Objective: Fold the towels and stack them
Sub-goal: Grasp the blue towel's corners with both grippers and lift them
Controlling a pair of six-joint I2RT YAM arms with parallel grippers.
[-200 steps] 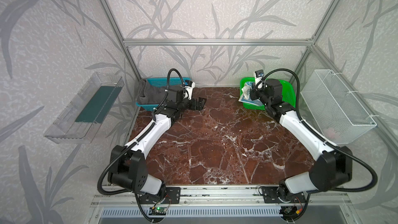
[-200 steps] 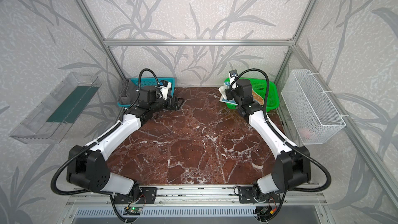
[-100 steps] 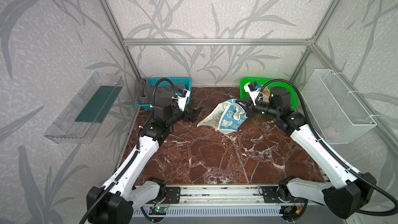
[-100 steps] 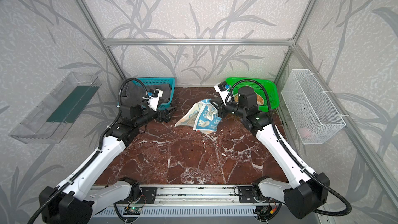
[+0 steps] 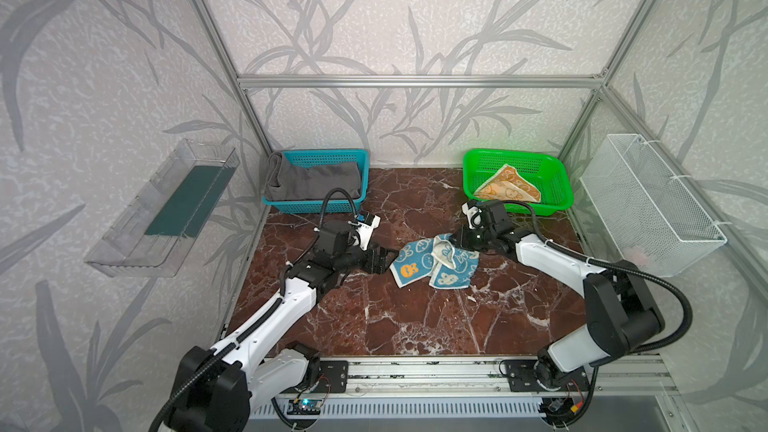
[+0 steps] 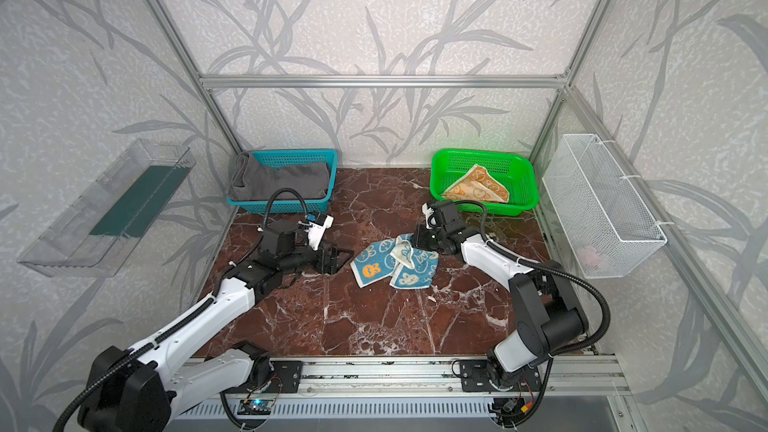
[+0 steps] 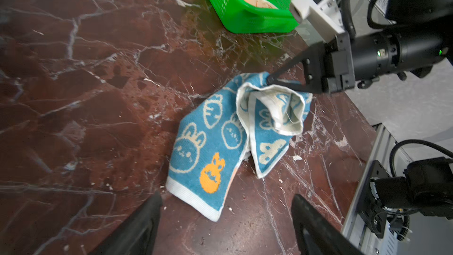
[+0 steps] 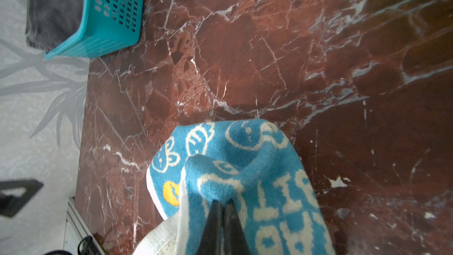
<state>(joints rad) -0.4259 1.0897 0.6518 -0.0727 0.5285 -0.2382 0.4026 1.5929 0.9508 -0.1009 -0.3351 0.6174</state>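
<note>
Towels, three: teal-blue bunny towel [image 5: 434,265] crumpled on the worktop [image 5: 415,326], pinched by the clamped right gripper [image 8: 221,204], left gripper [image 5: 388,261] spread wide just beside; orange bunny towel [image 5: 509,189] in one green basket [image 5: 555,209]; grey towel [image 5: 311,180] in one teal basket [image 5: 291,205].

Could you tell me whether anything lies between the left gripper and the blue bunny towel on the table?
Nothing visible does. The left gripper, fingers open, faces the near corner of the blue towel across bare marble tabletop. The right gripper is shut on the towel's far side, out of that path.
</note>
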